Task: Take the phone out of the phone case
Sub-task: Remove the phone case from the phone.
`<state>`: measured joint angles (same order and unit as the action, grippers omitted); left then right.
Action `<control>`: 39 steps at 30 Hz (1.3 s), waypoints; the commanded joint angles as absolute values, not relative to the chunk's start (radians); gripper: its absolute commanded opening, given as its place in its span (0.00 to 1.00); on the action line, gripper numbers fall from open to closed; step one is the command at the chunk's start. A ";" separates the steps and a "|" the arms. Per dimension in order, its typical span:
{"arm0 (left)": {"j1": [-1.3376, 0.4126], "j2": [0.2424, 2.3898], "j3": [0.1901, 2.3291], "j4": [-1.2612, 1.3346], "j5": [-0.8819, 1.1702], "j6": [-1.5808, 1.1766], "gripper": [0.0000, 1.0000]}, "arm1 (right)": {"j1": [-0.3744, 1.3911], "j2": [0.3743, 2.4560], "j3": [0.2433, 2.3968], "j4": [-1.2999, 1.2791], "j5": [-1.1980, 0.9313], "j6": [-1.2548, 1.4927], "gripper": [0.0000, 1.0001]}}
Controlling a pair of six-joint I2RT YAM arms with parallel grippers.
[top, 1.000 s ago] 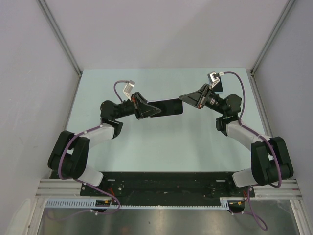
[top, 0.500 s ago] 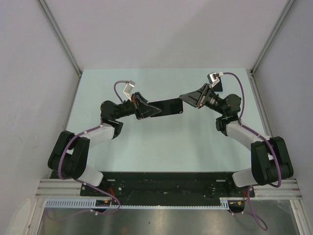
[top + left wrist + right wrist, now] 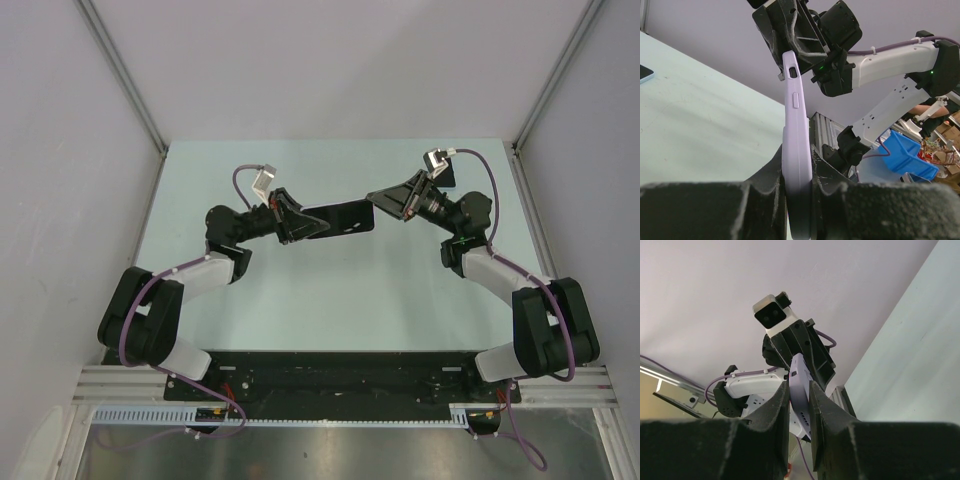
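Phone case [image 3: 797, 150], lilac in colour, hung in the air over the middle of the tabletop [image 3: 330, 300], stretched between my two arms like a bridge. My left jaws were clamped on one short end and my right jaws on the other, each pair pressing on the two flat faces. In both wrist views I saw it only edge-on, in the centre of the frame, with a side button [image 3: 795, 100] in the upper half. From above it showed as a dark slab [image 3: 335, 218]. I could not tell from this whether the phone sat inside.

I judged the case light and rather soft, so it would bend and its lip would peel back when I twisted. The phone would be stiff, smooth and breakable, and it could slip out and fall to the tabletop. Better to keep one end held firmly and work the rim at a corner with the other jaws.

A small flat thing with a pale blue edge [image 3: 644, 73] lay at the back right of the tabletop; I could not identify it.
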<state>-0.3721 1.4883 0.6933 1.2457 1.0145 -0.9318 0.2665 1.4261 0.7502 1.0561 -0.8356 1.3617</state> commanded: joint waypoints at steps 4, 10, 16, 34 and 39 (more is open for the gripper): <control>-0.446 1.433 0.713 1.620 1.161 -0.891 0.00 | 0.276 1.454 0.752 1.009 -0.738 1.384 0.20; -0.451 1.431 0.712 1.620 1.164 -0.884 0.00 | 0.262 1.448 0.752 0.994 -0.727 1.393 0.22; -0.459 1.434 0.710 1.620 1.170 -0.877 0.00 | 0.255 1.443 0.752 0.985 -0.716 1.410 0.34; -0.426 1.442 0.710 1.620 1.100 -0.902 0.00 | 0.230 1.381 0.753 1.061 -0.836 1.102 0.40; -0.390 1.439 0.693 1.621 1.043 -0.907 0.00 | 0.227 1.382 0.752 1.123 -0.888 1.086 0.39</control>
<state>-0.4191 1.4769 0.6933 1.2709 1.1332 -0.8928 0.2314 1.4075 0.7498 1.0271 -0.8223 1.1545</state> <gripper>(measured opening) 0.191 0.392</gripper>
